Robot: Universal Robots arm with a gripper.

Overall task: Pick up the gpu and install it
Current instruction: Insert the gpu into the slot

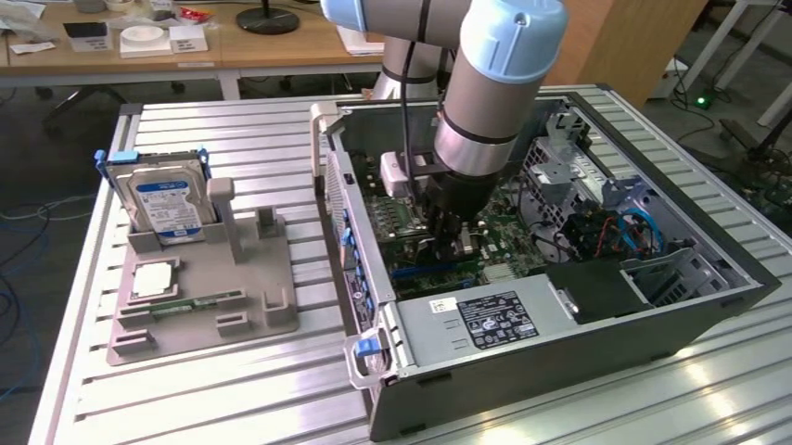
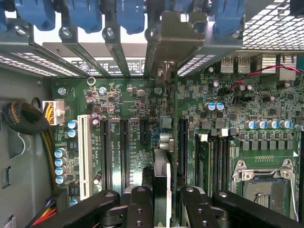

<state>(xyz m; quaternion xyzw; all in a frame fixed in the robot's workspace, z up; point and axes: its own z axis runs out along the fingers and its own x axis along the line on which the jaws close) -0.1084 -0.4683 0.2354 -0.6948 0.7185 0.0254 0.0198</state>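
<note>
1. My gripper (image 2: pixel 161 199) is inside the open PC case (image 1: pixel 693 306), above the motherboard (image 2: pixel 123 109).
2. Fingers (image 2: pixel 138 204) clamped on the gpu (image 2: pixel 161 185), held edge-on over the expansion slots (image 2: pixel 124 147).

Even bright indoor light, glare streaks on the ribbed metal table (image 1: pixel 693 380), soft shadow inside the case (image 1: pixel 594 306).
</note>
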